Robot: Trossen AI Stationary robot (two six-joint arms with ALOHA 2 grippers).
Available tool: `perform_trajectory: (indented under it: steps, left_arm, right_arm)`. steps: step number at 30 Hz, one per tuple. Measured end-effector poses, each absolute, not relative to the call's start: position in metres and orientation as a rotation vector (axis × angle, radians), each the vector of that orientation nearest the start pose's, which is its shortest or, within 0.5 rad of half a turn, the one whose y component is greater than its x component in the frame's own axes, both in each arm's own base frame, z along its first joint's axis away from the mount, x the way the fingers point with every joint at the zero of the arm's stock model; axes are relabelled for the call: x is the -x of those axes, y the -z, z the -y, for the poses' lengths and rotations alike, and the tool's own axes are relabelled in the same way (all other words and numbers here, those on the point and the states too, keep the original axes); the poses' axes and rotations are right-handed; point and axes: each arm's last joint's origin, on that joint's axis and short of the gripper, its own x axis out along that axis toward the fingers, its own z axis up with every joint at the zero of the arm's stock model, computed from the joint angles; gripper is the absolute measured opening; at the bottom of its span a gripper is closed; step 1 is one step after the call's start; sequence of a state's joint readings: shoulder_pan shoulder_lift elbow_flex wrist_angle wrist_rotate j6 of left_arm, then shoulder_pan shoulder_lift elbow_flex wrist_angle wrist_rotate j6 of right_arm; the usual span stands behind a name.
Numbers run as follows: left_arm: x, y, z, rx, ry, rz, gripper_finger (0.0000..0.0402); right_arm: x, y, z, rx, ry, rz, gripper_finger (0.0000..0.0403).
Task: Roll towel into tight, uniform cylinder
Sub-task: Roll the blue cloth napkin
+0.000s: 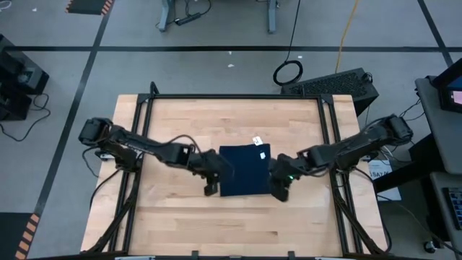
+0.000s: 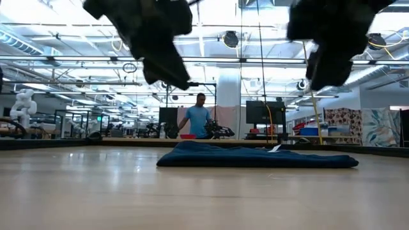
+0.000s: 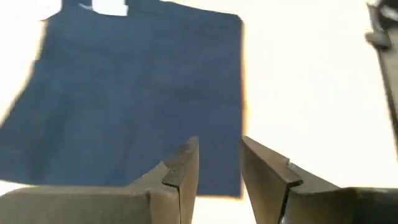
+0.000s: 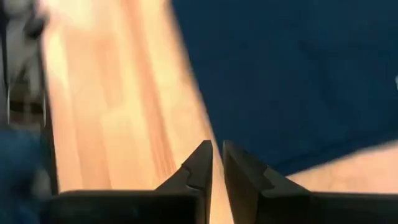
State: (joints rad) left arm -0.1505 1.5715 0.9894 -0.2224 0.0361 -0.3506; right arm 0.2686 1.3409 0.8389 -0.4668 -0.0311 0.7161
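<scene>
We start at the left end effector [image 1: 210, 189], which hangs above the tabletop [image 1: 173, 217] just off one near corner of the towel [image 1: 244, 170]. In its own wrist view the fingers stand apart with a clear gap and nothing between them, the towel's side edge running just ahead of them. The right end effector [image 1: 279, 192] hangs off the opposite near corner; its fingers sit almost together, only a thin slit between them, gripping nothing, with bare wood under the tips and the towel's edge just beyond. From the low view both end effectors are lifted clear of the cloth, not touching it.

The towel lies flat and spread near the middle of the tabletop, between the two end effectors, not yet rolled. Its small white tag [image 1: 258, 140] sticks out at the far edge, away from both end effectors.

We judge the towel light, soft and limp. It will sag and fold the moment one edge comes up, and a single pinch would drag it crooked. It looks thin, so the fingers need to come down close to the wood to catch the hem. We would take hold at the two near corners, one per end effector, level with each other, so the first turn starts straight and the cylinder stays even. The smooth wood may let the cloth slide instead of curl.
</scene>
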Motion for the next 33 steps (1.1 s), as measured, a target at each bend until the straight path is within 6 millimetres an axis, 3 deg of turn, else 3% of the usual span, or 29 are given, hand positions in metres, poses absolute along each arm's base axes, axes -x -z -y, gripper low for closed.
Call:
perform_trajectory:
  steps: [3, 7, 11, 15, 20, 24, 33]
  left_arm:
    - [-0.316, -0.212, 0.072, 0.215, 0.103, -0.840, 0.0121]
    - [-0.311, -0.207, 0.101, 0.136, 0.136, -0.836, 0.0121]
    - [-0.309, -0.201, 0.116, 0.127, 0.192, -0.859, 0.0134]
    - [-0.310, -0.203, 0.124, 0.119, 0.232, -0.815, 0.0189]
    - [-0.312, -0.198, 0.132, -0.080, 0.233, -0.762, 0.0248]
    - [-0.316, -0.183, 0.138, -0.176, 0.266, -0.778, 0.0253]
    - [-0.326, -0.159, 0.137, -0.218, 0.234, -0.811, 0.0253]
  right_arm:
    - [-0.238, -0.215, -0.079, -0.294, -0.059, -1.003, 0.0042]
    - [-0.228, -0.198, -0.090, -0.078, -0.214, -0.987, 0.0052]
    - [-0.223, -0.180, -0.096, -0.096, -0.253, -0.918, 0.0065]
    - [-0.218, -0.166, -0.098, -0.120, -0.291, -0.850, 0.0104]
    - [-0.204, -0.141, -0.090, -0.116, -0.212, -0.845, 0.0157]
    - [-0.195, -0.127, -0.084, -0.126, -0.158, -0.817, 0.0174]
    - [-0.198, -0.132, -0.086, -0.039, -0.189, -0.659, 0.0176]
